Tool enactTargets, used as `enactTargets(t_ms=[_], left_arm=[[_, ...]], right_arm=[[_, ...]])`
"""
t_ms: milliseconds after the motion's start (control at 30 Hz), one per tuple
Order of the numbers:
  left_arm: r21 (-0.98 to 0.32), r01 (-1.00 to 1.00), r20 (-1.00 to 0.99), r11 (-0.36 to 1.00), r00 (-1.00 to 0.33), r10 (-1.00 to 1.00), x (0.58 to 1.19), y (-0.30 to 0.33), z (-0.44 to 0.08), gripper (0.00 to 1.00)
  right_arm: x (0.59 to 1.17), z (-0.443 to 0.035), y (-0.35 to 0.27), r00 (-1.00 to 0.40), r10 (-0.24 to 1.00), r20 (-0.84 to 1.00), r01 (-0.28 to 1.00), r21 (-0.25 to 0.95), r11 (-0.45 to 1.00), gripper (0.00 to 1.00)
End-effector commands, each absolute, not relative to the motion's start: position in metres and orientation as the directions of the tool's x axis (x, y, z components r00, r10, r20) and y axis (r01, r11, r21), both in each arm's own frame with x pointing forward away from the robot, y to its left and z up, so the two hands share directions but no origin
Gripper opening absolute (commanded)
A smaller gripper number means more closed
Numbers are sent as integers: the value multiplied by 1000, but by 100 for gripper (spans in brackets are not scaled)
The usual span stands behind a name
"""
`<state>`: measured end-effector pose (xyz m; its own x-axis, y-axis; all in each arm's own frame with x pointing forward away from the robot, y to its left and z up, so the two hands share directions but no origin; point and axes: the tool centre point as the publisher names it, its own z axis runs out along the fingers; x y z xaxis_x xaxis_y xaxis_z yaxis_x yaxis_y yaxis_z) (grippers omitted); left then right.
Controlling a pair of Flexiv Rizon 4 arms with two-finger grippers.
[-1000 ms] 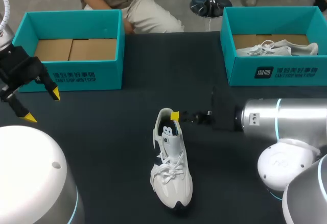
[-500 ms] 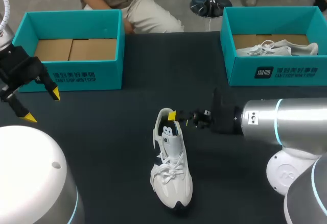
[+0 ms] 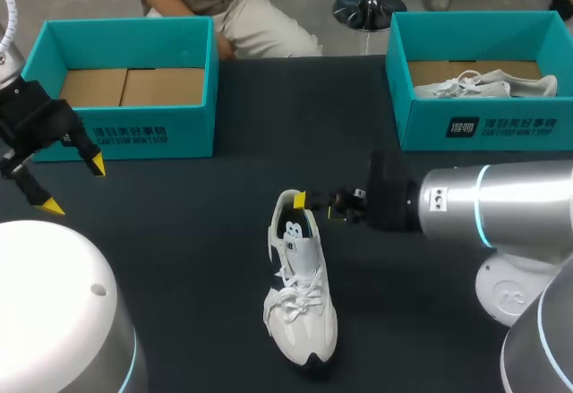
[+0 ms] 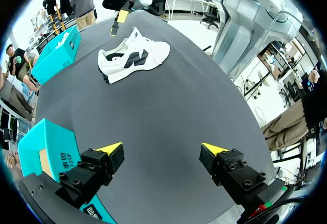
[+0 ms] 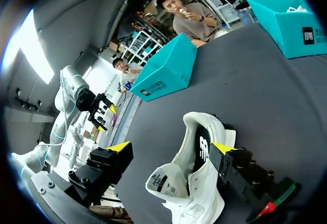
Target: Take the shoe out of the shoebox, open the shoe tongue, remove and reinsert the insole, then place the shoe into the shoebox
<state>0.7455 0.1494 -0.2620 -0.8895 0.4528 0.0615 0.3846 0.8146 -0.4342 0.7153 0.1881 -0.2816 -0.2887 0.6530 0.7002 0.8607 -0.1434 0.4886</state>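
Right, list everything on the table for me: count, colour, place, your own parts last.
shoe: one, white with dark trim, standing mid-table, toe toward the robot.
left box: one, teal, far left of the table, showing only its brown cardboard floor.
right box: one, teal, far right of the table.
second shoe: one, white, lying inside the right box.
table: one, black, under everything.
left pincer: one, black with yellow tips, open, in front of the left box, holding nothing.
right pincer: one, black with yellow tips, open, at the shoe's heel, fingers either side of the collar.
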Motion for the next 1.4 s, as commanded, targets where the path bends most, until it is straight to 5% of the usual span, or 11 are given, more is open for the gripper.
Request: enactTargets(t_ms=[33, 367, 833, 1267, 1333, 1400], left_arm=[[-432, 385, 62, 815, -889, 453, 745, 150, -262, 100], [-432, 385, 62, 815, -889, 453, 745, 150, -262, 100], [-432, 385, 62, 815, -889, 453, 745, 150, -262, 100], [-432, 385, 62, 815, -889, 453, 745, 150, -262, 100], [-432, 385, 62, 815, -889, 453, 745, 150, -262, 100], [-432, 385, 62, 815, -889, 453, 745, 150, -262, 100]], right_arm=[[713, -281, 194, -138, 854, 502, 856, 494, -152, 100], [719, -272, 204, -49, 979, 197, 890, 453, -46, 100], [724, -267, 216, 48, 982, -184, 929, 369, 23, 100], [728, -273, 218, 50, 949, -311, 946, 319, 55, 100], [729, -274, 219, 50, 949, -312, 947, 316, 54, 40], [729, -276, 219, 50, 948, -316, 948, 314, 55, 0]])
